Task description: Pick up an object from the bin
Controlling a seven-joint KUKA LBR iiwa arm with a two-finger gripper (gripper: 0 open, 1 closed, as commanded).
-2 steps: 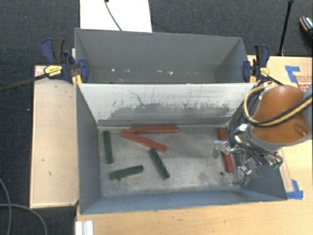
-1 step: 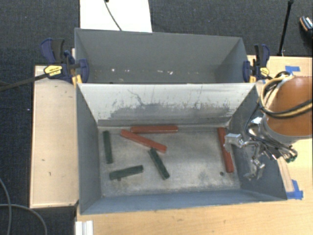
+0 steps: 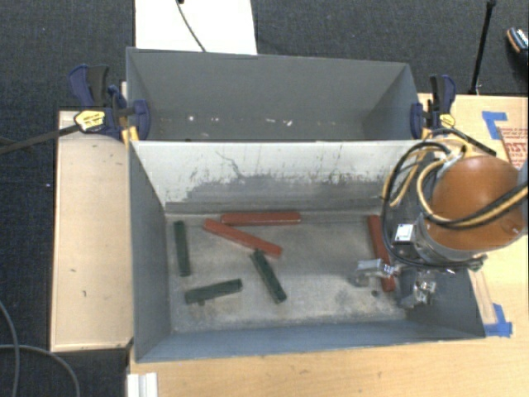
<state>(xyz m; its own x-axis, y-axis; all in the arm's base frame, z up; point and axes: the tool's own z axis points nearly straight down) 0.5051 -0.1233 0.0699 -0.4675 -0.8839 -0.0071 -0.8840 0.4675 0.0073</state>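
Pincer (image 3: 390,279) low in bin's (image 3: 273,172) lower right, over the bottom end of a red stick (image 3: 375,236) along the right wall. Open or closed: can't tell. Nearest green stick (image 3: 269,276) lies well apart, centre frame.

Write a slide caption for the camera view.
Gripper at the grey bin's right side, by a red stick; more red sticks and dark green sticks lie scattered leftward.

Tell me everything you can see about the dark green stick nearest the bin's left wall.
The dark green stick is a short, slim, straight bar, matte, maybe plastic. It lies flat on the bin floor beside the left wall, running front to back, apparently whole. Nothing touches it; a second green stick lies apart, just past its near end.
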